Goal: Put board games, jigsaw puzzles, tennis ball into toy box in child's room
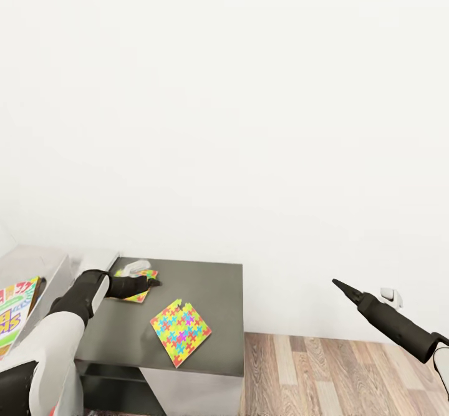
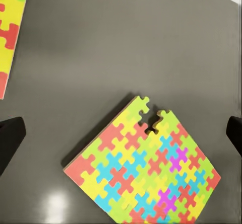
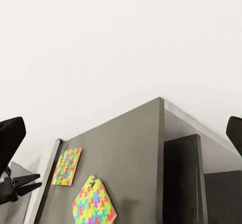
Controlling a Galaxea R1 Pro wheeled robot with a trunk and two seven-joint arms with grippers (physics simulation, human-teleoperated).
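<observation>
On the near table edge: a colourful puzzle (image 1: 180, 330) lay flat on the grey table (image 1: 212, 291), tilted.
Left gripper (image 1: 149, 282): hovered above the table, fingers apart, holding nothing.
Second puzzle (image 1: 138, 285): lay under that gripper.
Right gripper (image 1: 340, 286): over the wood floor (image 1: 324, 372), fingers apart, empty.
Behind: white wall (image 1: 249, 123).

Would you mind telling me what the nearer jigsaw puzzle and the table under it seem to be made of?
The jigsaw puzzle looks like thick foam or card: matte, brightly coloured interlocking pieces with a visible slab edge. I cannot tell which. The table looks like dark grey laminate or painted board, smooth and slightly glossy, since a soft highlight shows on it.
</observation>
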